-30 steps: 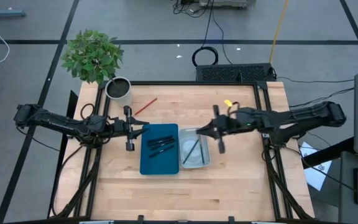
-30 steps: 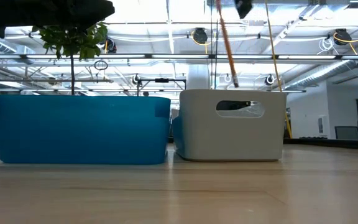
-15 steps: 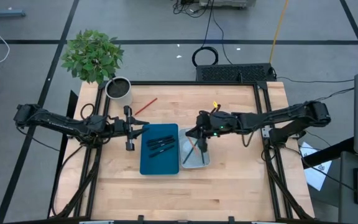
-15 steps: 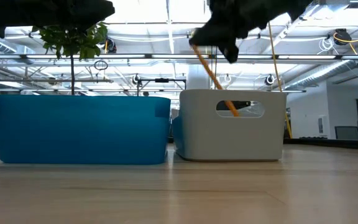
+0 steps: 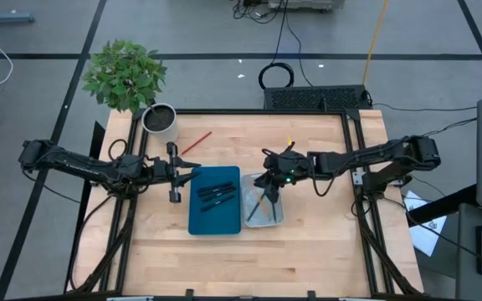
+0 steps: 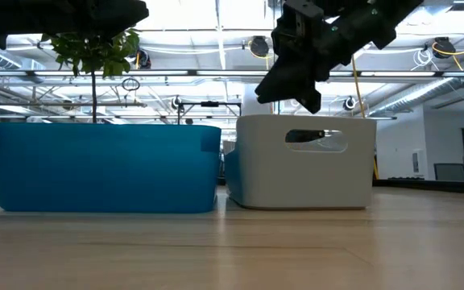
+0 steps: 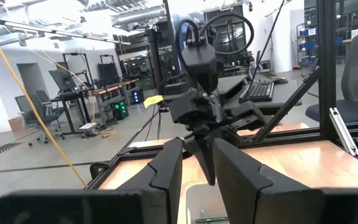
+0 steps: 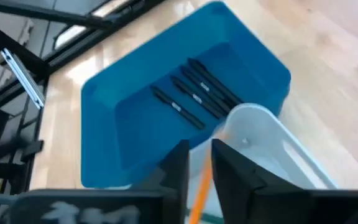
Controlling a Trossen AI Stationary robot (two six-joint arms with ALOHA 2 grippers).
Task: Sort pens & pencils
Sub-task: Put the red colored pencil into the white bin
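- Orange pencil [image 5: 263,203] just let go by the right gripper [image 5: 268,191], dropping into the white bin [image 5: 278,217], next to a dark pencil [image 5: 255,207].
- Blue tray [image 5: 199,221] just at 9 o'clock of the white bin holds the black pens [image 5: 214,195].
- Red pencil [image 5: 196,143] lies on the wooden table [image 5: 249,263], 11 o'clock of the tray, near the grey pot [image 5: 159,120].
- Left gripper [image 5: 174,172] waits at 9 o'clock of the tray, fingers parted, holding nothing.

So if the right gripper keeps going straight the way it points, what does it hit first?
Probably the white bin: the right gripper tilts down over it, having just let go of an orange pencil. Depth is unclear.
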